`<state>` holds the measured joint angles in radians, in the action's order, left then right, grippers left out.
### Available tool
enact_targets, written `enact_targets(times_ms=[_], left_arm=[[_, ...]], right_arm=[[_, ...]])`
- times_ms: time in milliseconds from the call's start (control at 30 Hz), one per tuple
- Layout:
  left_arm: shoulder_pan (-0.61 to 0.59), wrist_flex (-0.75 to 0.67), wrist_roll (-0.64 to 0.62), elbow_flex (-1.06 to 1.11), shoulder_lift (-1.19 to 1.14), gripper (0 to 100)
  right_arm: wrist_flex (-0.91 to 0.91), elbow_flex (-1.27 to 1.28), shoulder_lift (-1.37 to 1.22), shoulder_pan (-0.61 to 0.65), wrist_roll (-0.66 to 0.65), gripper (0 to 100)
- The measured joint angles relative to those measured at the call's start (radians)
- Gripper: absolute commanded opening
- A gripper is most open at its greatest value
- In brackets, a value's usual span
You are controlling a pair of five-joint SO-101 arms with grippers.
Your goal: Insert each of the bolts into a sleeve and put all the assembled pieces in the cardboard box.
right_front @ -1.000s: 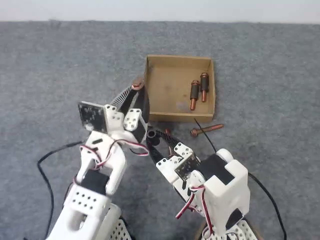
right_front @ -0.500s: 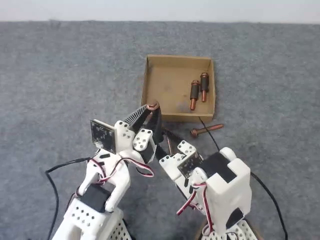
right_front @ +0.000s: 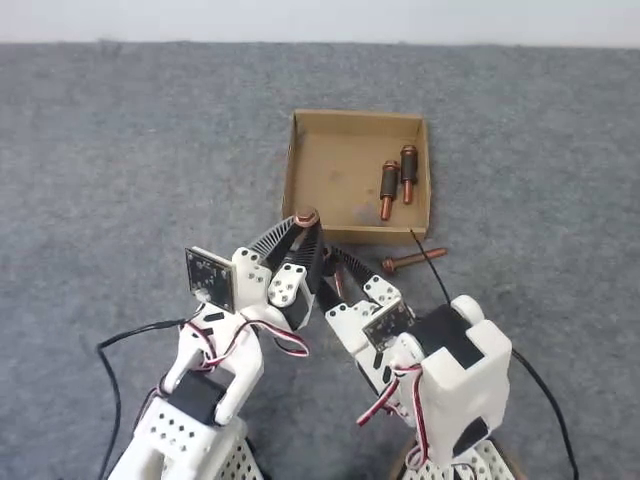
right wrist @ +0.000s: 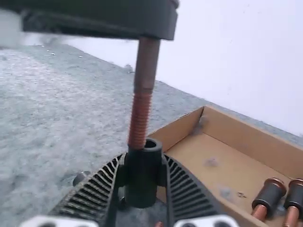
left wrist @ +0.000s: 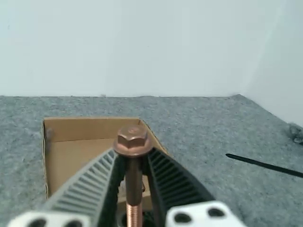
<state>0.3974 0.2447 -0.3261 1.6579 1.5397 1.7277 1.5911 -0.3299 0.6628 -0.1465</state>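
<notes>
Grey carpet (right_front: pixel 120 150): cardboard box (right_front: pixel 335 175) w/ 2 assembled pieces (right_front: pixel 390 185); L hand (left wrist: pixel 133 163) grips bolt (left wrist: pixel 132 142), R hand (right wrist: pixel 143 163) grips sleeve (right wrist: pixel 143 177).

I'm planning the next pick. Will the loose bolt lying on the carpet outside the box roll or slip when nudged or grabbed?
The loose bolt has a round shank, so it may roll, though its wider head and the fuzzy carpet should curb that. It looks like solid metal: probably stiff and heavy for its size.
</notes>
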Motion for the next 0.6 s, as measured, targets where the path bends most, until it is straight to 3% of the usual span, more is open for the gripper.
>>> enact_targets(times_ms=[400,600], left_arm=[[0.0,-0.017,0.005,0.003,0.0,1],[0.0,-0.094,0.003,0.035,0.0,1]], right_arm=[[0.0,0.002,0.002,-0.005,0.0,0.7],[0.0,0.003,0.008,-0.005,0.0,0.7]])
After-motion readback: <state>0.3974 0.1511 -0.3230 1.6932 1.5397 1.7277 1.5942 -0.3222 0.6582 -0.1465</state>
